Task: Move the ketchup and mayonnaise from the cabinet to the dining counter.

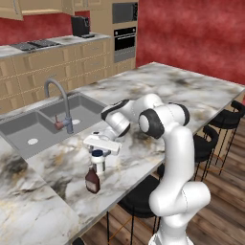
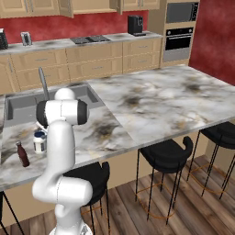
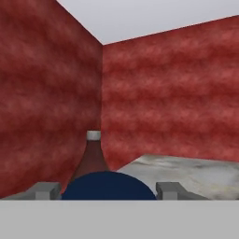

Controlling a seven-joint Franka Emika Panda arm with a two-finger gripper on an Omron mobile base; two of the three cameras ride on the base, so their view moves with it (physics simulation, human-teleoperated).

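**Mayo set-down: release and back off clean**

Mayonnaise (image 3: 109,186) lid sits right under the hand camera, between the fingertips (image 3: 44,190), jaws spread with a gap each side, so I read the gripper (image 1: 99,152) as released, not clamping. Jar stands upright on the dining counter (image 1: 158,91) near its front edge, ketchup (image 1: 92,179) just beside it. Lift straight up before swinging; any sideways drift risks tipping the ketchup. Both look delivered.

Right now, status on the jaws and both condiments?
Gripper open, jaws either side of mayonnaise. Ketchup upright beside it on dining counter. Nothing in the way.
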